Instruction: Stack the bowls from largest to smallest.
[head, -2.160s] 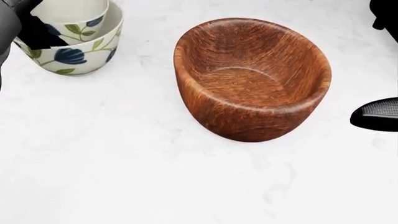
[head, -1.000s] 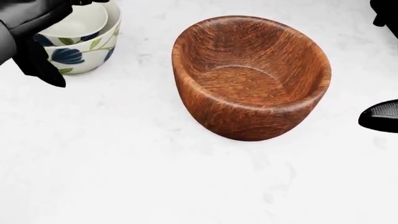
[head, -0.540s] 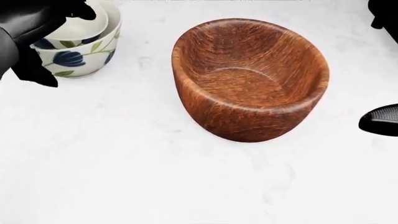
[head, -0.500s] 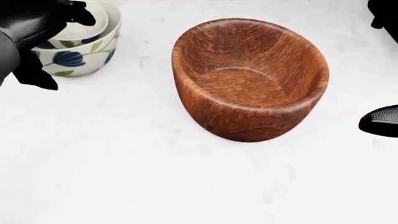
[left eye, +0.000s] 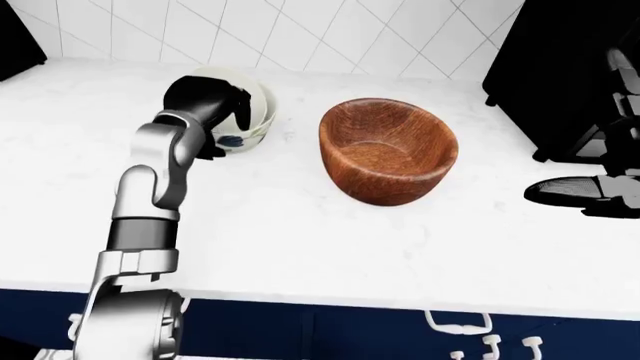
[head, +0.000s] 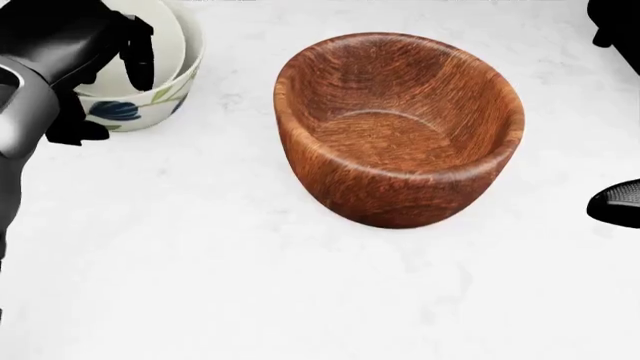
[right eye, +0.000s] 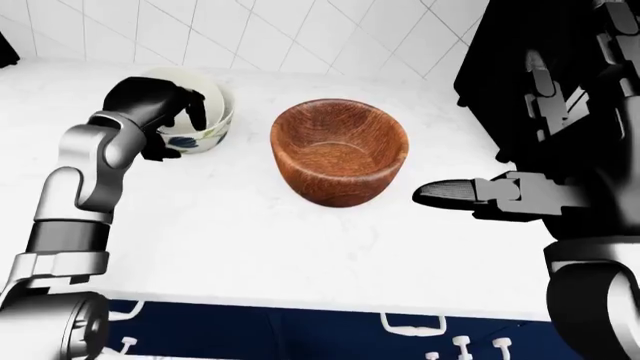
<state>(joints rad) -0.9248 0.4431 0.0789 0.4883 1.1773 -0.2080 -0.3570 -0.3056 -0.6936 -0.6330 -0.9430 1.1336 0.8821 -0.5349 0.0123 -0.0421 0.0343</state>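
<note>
A large wooden bowl (head: 400, 127) stands upright on the white counter (head: 250, 292). To its left in the head view, a small white bowl (head: 170, 37) sits nested in a floral bowl (head: 160, 101). My left hand (head: 112, 105) is on that pair: its black fingers (head: 138, 60) hook over the rim into the small bowl, and the thumb presses the floral bowl's outer wall. The pair looks slightly tilted. My right hand (right eye: 450, 193) hovers flat and open to the right of the wooden bowl, touching nothing.
A tiled wall (left eye: 300, 30) runs along the top of the counter. A tall black appliance (left eye: 560, 67) stands at the right. The counter's near edge drops to dark blue cabinets with white handles (left eye: 458, 322).
My left hand moved over the nested bowls and curled its fingers inside the rim. The bowls tipped a little. My right hand drifted slightly right.
</note>
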